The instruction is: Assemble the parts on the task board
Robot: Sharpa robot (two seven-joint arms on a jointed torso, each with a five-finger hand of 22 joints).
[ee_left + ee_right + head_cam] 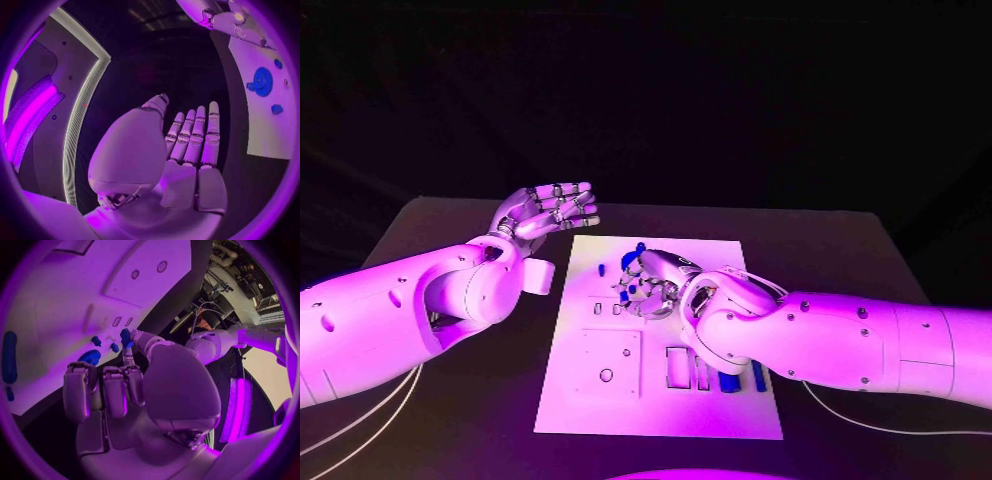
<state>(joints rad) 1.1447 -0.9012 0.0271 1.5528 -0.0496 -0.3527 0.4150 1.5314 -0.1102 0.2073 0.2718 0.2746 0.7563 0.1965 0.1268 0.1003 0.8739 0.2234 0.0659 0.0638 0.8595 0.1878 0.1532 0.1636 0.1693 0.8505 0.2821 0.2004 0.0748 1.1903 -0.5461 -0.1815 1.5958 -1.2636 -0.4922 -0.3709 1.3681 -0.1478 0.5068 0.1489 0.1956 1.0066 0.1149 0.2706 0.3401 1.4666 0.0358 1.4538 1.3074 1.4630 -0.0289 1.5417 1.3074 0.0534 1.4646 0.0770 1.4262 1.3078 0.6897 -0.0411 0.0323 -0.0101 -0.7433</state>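
The white task board (678, 408) lies in the middle of the black table. My right hand (656, 279) hovers low over its far half with the fingers curled in. Thumb and a fingertip pinch a small blue part (125, 336) just above the board (62, 290). A blue gear (89, 356) and two small blue pegs (95, 340) sit on the board beside those fingers. My left hand (548, 210) is raised off the board's far left corner, empty, with its fingers (195, 135) straight. The gear (261, 81) also shows in the left wrist view.
Long blue pieces (727, 378) stand in slots at the board's near right, under my right forearm. A raised white square block (610, 362) with a hole sits at the near left. Bare black table surrounds the board.
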